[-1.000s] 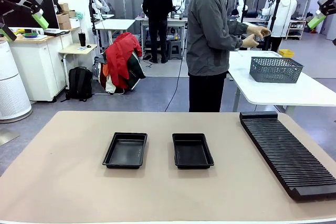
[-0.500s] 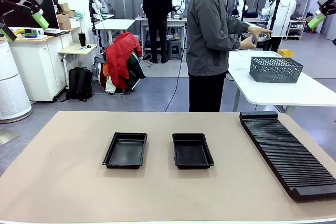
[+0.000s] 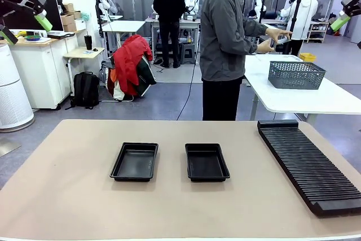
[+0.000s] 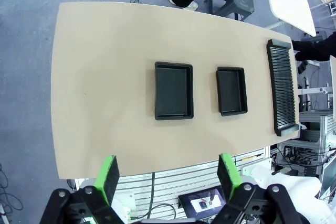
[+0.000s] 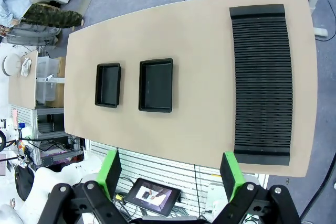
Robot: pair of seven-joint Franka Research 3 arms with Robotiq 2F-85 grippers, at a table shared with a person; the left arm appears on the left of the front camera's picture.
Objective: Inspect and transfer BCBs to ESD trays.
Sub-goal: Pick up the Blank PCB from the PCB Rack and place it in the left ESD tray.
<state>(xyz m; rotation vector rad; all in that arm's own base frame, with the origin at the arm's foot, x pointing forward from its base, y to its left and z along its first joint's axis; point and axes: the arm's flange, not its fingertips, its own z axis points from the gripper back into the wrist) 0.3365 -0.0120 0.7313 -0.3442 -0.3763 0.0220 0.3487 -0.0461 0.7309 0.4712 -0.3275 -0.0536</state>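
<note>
Two empty black ESD trays lie side by side mid-table, the left tray (image 3: 134, 162) (image 4: 174, 90) (image 5: 108, 85) and the right tray (image 3: 206, 162) (image 4: 231, 91) (image 5: 156, 85). The BCBs are out of view. My left gripper (image 3: 25, 29) (image 4: 169, 176) hangs high above the table's left side, open, nothing between its green pads. My right gripper (image 3: 345, 21) (image 5: 170, 173) is raised high at the right, open and empty too. The person (image 3: 225, 43) stands beyond the far edge, turned to a white table behind, hands (image 3: 276, 38) together over it on a small dark item.
A long black ribbed rack (image 3: 307, 165) (image 4: 283, 93) (image 5: 261, 82) lies along the table's right side. A grey mesh basket (image 3: 296, 74) sits on the white table behind. The tan tabletop (image 3: 67, 196) around the trays is bare.
The person's hands have shifted slightly to the right over the back table. Both arms and the trays have stayed where they were.
</note>
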